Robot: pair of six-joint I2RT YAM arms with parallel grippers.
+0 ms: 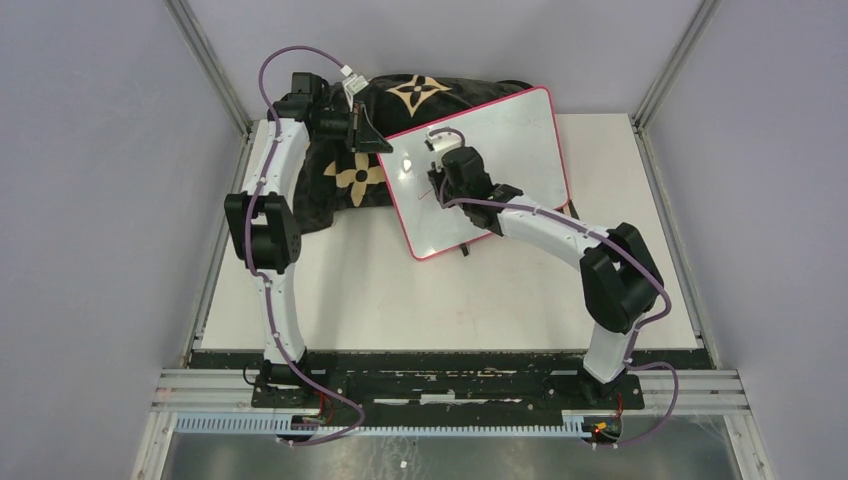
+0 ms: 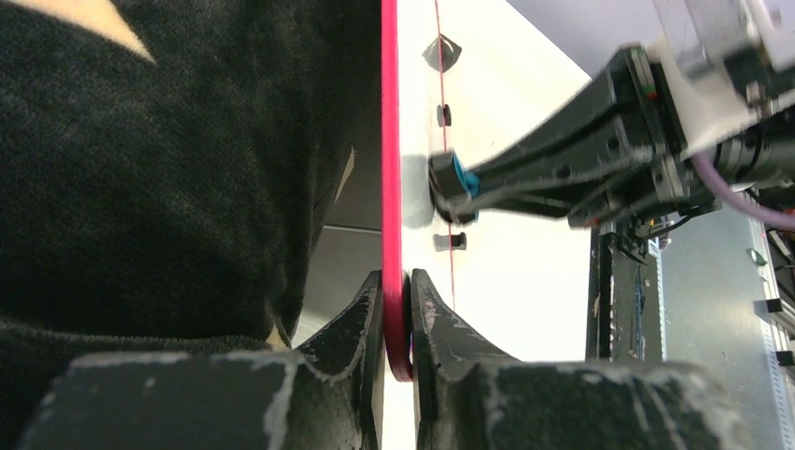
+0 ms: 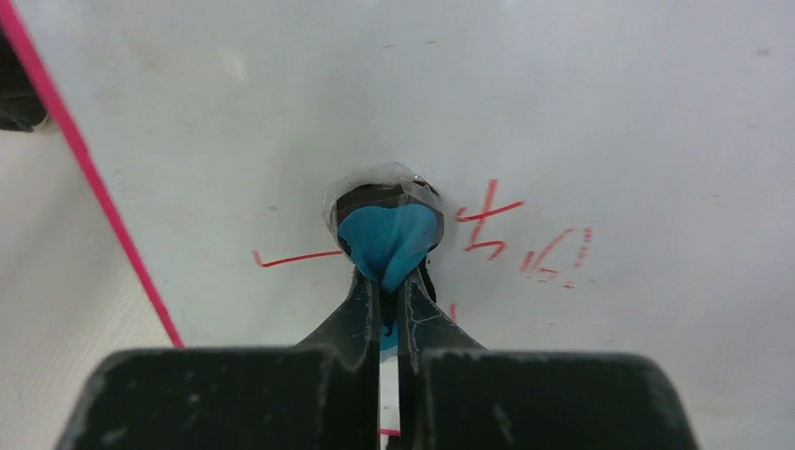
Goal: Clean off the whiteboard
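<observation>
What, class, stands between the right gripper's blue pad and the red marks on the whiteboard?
Nothing visible. The right gripper holds the blue pad against the whiteboard, red marks close on both sides, only bare board between. The left gripper clamps the pink frame, clear of them.

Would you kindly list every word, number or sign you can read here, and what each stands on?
"5"-like red handwritten character on the whiteboard: reading uncertain.
Red stroke and smeared red mark on the same board: unreadable.
Cushion: tan flower motifs only, no lettering.
No printed label, brand or number is legible anywhere.
</observation>
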